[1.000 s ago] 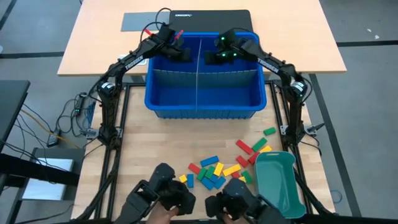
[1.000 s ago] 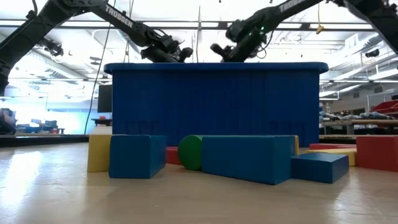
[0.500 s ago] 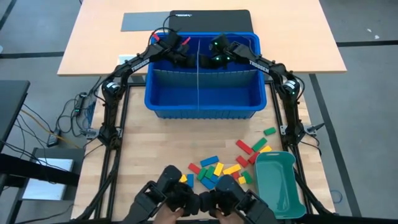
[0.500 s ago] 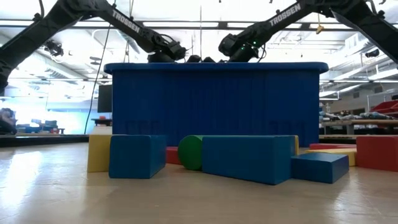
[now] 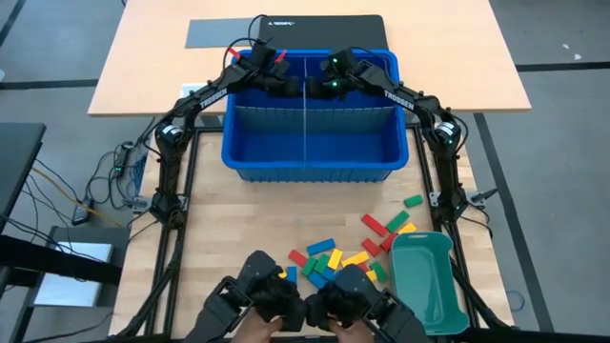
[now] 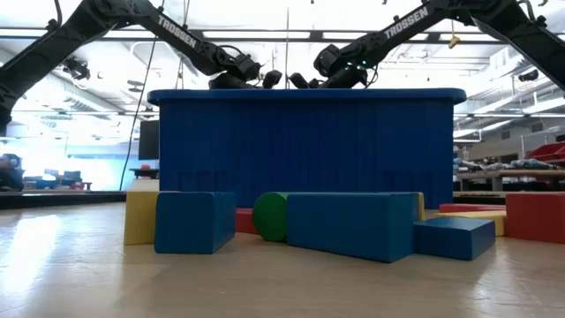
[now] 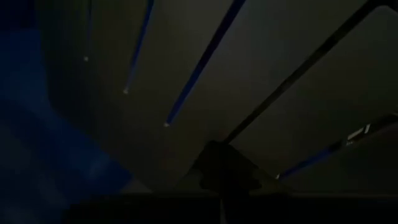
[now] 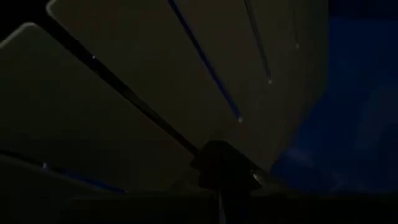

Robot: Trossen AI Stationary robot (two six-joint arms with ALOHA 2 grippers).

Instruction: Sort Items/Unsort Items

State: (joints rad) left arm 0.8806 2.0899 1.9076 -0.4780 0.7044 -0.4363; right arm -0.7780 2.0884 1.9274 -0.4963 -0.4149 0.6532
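At twelve o'clock over the blue bin (image 5: 310,152), my left gripper (image 5: 282,84) and right gripper (image 5: 322,88) press the divider sheet between them, closed; blocks (image 5: 329,262) at six o'clock lie unsorted on the tabletop (image 5: 219,238).

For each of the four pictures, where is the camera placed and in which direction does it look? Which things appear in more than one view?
High view: above the table, facing down at a slant on the blue bin, blocks and teal tray; left gripper and right gripper meet at the bin's far end.
Low view: at table height, facing level across blocks to the bin; both arms above.
Left wrist view: close to the grey slotted divider sheet.
Right wrist view: the same sheet from the other side.
Shared: bin and blocks in high and low views.
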